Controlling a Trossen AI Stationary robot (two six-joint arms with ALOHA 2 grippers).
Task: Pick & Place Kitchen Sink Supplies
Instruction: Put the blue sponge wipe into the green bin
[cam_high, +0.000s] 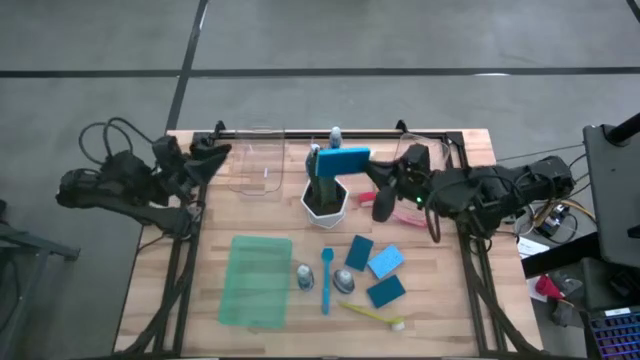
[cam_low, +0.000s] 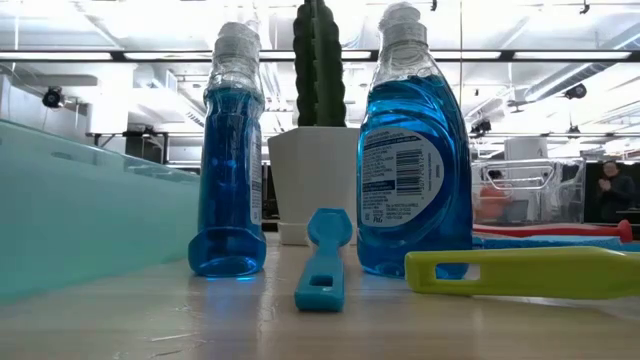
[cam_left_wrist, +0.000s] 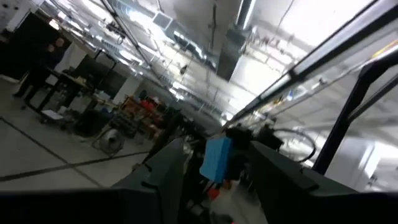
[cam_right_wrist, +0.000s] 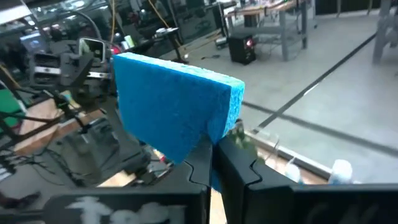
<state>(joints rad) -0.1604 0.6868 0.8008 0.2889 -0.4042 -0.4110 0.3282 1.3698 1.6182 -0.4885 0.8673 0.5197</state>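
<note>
The right tool (cam_high: 352, 163) is clenched on a blue sponge (cam_high: 338, 161), holding it in the air above the cactus (cam_high: 327, 190) in its white pot (cam_high: 327, 205), near the middle of the tabletop's (cam_high: 440, 300) far half. In the right wrist view the two dark fingers (cam_right_wrist: 233, 168) pinch the lower edge of the sponge (cam_right_wrist: 177, 112), which stands up thick and tilted.

The left tool (cam_high: 215, 152) moves at the far left corner with its fingers released, holding nothing; in its wrist view the sponge (cam_left_wrist: 217, 157) shows beyond its spread fingers (cam_left_wrist: 165, 165).

Near the front edge lie the other supplies. A green tray (cam_high: 256, 280) sits left of centre. Just right of it stands a small bottle (cam_high: 305, 276), then a blue brush (cam_high: 326, 280) lying flat, then a second bottle (cam_high: 344, 282). Farther right, three sponges (cam_high: 384, 262) lie close together. A yellow brush (cam_high: 372, 315) lies nearest the front edge. A clear bin (cam_high: 250, 170) rests at the far edge, left of the pot, and a pink brush (cam_high: 405, 213) lies under the right arm.
</note>
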